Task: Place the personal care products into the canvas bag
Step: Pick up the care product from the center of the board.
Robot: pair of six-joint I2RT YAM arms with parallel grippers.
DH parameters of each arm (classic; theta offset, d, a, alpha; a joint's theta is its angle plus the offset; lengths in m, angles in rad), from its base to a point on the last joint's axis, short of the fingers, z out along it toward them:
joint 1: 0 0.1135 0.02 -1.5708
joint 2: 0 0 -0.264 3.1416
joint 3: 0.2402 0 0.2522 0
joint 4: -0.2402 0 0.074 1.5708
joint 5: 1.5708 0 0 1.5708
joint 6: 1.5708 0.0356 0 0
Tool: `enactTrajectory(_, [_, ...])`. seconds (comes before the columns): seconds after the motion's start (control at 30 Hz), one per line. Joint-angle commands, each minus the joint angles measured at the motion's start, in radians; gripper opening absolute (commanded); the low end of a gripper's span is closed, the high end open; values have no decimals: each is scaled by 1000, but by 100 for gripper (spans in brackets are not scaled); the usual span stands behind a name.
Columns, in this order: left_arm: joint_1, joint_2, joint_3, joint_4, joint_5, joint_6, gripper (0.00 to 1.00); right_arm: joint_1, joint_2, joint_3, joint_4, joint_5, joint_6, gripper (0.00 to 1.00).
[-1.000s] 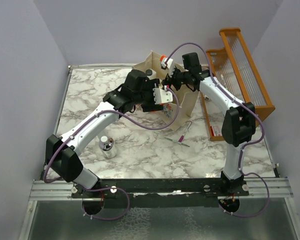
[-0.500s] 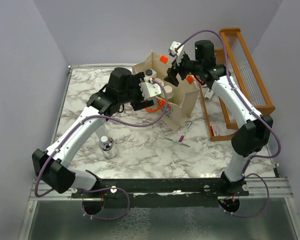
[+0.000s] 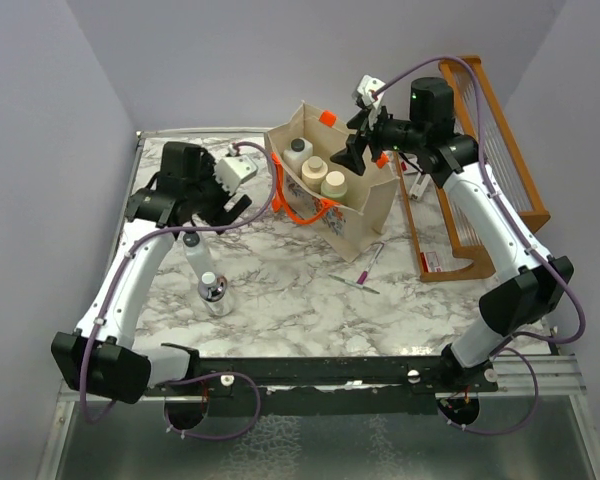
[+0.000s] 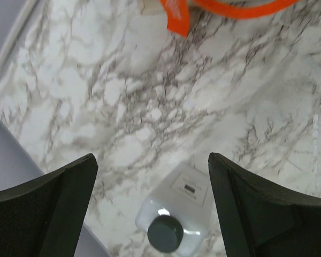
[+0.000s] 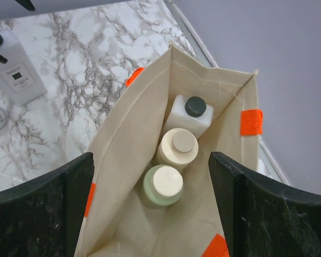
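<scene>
Left wrist view: white bottle [image 4: 177, 213] lies beneath the left gripper [image 4: 151, 163], jaws wide apart, empty.

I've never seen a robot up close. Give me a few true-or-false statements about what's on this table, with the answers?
1. Three bottles stand inside the bag. True.
2. The left end effector grips a bottle. False: it is open, above a white bottle on the table.
3. A chrome-capped bottle stands outside the bag. True.
4. The bag lies on its side. False: it stands upright.
</scene>
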Motion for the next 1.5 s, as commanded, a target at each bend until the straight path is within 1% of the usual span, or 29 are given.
enactTrajectory(0.0, [120, -97, -68, -140, 26, -47, 88, 1, -9, -22, -12, -65, 28, 89])
enactTrajectory(0.1, [164, -116, -96, -194, 67, -33, 90, 2, -6, -25, -13, -78, 29, 90])
enactTrajectory(0.13, [175, -119, -101, -215, 80, -22, 92, 1, -4, -26, -13, -80, 28, 91])
enactTrajectory(0.17, [185, -120, -108, -233, 89, -11, 98, 1, -2, -28, -13, -83, 26, 91])
enactTrajectory(0.2, [196, -120, -112, -249, 94, 4, 99, 1, 1, -32, -13, -84, 25, 91])
enactTrajectory(0.37, [266, -102, -121, -256, 81, 68, 99, 2, 1, -57, -8, -101, 19, 91])
enactTrajectory(0.5, [306, -45, -105, -282, 124, 129, 99, 2, -7, -84, 0, -99, 11, 92])
enactTrajectory(0.67, [327, 13, -97, -350, 201, 218, 99, 2, -22, -114, 8, -71, -4, 92])
enactTrajectory(0.97, [342, 100, -69, -352, 173, 301, 99, 3, -19, -128, 15, -86, 3, 92])
enactTrajectory(1.17, [342, 138, -83, -395, 215, 416, 99, 1, -31, -139, 19, -79, 3, 92])
enactTrajectory(1.2, [342, 135, -89, -376, 218, 409, 95, 1, -32, -138, 19, -79, 3, 92])
enactTrajectory(1.27, [341, 132, -98, -341, 229, 394, 84, 1, -36, -136, 17, -84, 4, 92])
enactTrajectory(1.33, [340, 133, -92, -333, 264, 397, 73, 2, -37, -138, 17, -86, 7, 93])
enactTrajectory(1.4, [332, 136, -82, -326, 308, 395, 65, 2, -39, -140, 19, -85, 7, 93])
enactTrajectory(1.47, [312, 135, -75, -315, 329, 393, 52, 1, -43, -142, 19, -83, 7, 93])
